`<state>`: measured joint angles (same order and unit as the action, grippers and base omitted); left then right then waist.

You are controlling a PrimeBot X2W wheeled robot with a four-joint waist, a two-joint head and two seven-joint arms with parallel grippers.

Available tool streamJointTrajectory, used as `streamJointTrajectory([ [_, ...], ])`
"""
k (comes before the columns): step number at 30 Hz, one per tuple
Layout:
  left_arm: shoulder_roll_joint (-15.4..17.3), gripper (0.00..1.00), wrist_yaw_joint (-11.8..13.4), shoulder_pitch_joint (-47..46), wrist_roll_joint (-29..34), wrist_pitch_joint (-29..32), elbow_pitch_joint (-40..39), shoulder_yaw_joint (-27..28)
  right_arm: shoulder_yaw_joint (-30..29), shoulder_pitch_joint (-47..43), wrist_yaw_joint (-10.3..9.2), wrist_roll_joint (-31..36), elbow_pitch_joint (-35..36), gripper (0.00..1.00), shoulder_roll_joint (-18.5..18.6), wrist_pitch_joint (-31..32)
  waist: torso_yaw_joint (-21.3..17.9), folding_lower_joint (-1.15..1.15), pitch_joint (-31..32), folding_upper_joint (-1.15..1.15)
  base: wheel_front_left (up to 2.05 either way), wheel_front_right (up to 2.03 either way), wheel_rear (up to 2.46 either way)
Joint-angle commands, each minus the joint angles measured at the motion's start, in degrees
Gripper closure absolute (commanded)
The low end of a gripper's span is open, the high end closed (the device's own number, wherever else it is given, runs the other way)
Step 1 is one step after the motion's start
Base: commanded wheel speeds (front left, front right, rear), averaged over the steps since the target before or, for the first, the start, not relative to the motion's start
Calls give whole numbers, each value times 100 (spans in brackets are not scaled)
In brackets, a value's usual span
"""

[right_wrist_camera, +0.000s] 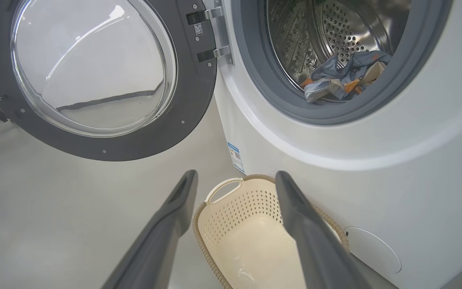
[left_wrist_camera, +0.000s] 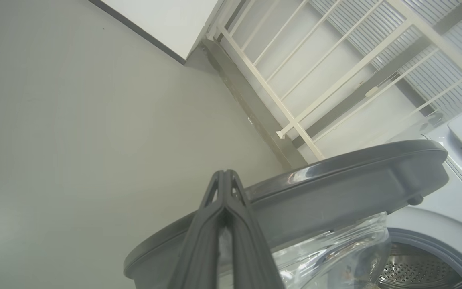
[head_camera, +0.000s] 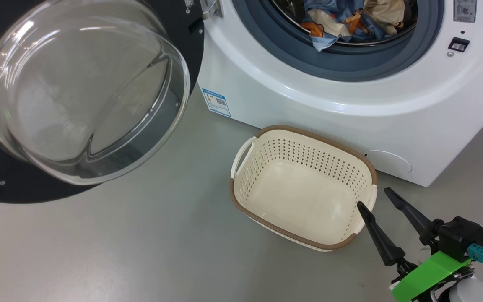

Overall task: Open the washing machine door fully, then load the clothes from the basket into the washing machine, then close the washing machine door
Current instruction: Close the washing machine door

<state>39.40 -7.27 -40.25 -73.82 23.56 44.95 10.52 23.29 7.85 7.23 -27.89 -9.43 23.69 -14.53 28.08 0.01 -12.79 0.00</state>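
At the top of the head frame, we see the clothes (head_camera: pixel 350 21) inside the washing machine (head_camera: pixel 308 96) & the basket (head_camera: pixel 304 197) empty at centre, so only shutting the washing machine door (head_camera: pixel 82 92), wide open at upper left, remains; right gripper (head_camera: pixel 374 198) spread wide, empty, left gripper (left_wrist_camera: pixel 225 176) pinched together by its rim.

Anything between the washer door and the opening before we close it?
Nothing solid in the swing path. The washing machine door hangs open at left; the basket sits on the floor, seemingly below its sweep. One catch: a corner of the clothes droops over the drum lip toward the grey seal and could get pinched.
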Motion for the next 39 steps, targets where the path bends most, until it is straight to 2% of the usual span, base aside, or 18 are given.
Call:
streamJointTrajectory([
  [1, 479, 100, -22, -208, -99, 49, -73, 116, 111, 87, 25, -44, 154, 0, 116, -47, -8, -1, -23, 0, 0, 0, 0],
  [24, 354, 100, -22, -169, -441, -427, -90, -313, 157, 171, 25, -62, 262, 0, 392, -47, -143, -1, -365, 0, 0, 0, 0],
  [39, 364, 100, -22, -51, -815, 174, -278, -618, 111, 178, 25, -45, 222, 0, 343, -47, -133, -1, -291, 0, 0, 0, 0],
])
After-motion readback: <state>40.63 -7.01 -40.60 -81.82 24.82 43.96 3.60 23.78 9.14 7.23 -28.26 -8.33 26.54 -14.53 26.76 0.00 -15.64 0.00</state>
